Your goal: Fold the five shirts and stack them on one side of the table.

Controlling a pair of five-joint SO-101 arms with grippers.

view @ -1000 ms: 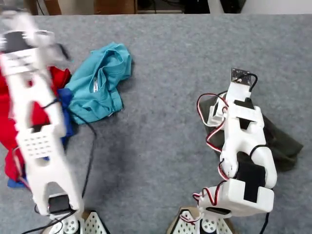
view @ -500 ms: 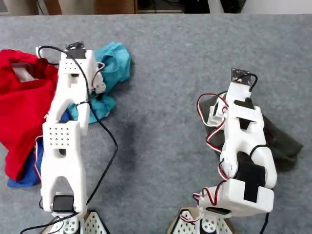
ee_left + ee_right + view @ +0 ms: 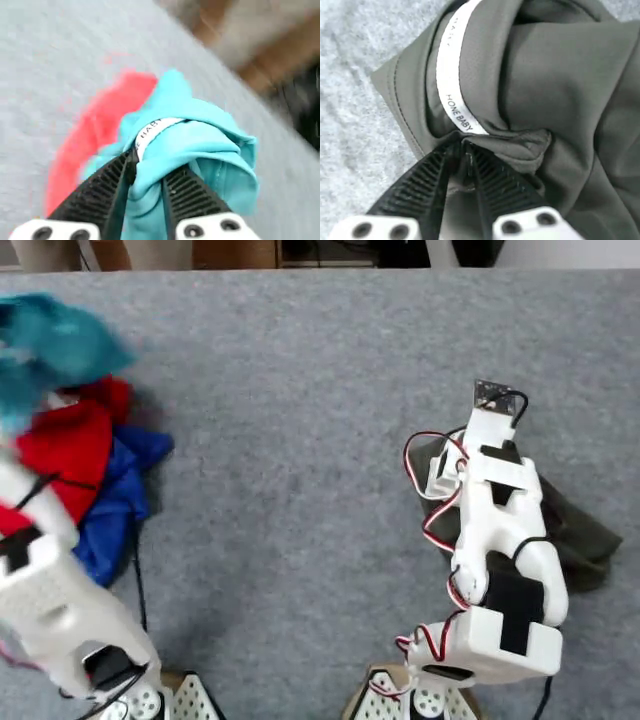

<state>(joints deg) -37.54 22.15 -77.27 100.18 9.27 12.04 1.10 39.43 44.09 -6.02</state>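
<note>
My left gripper is shut on the collar of a teal shirt, which hangs bunched in the air. In the high view the teal shirt is a blur above the table's far left, over a crumpled red shirt and a blue shirt. The left arm rises from the near left corner. My right gripper is shut on the collar fold of a dark olive shirt, beside its white label. That olive shirt lies on the table under the right arm.
Grey carpet-like table surface stretches bare between the two arms. Wooden furniture legs stand past the far edge. Both arm bases sit at the near edge.
The left arm swung over the teal shirt, took hold of it and lifted it off the table toward the far left. This bared more of the blue shirt. The right arm kept still.
</note>
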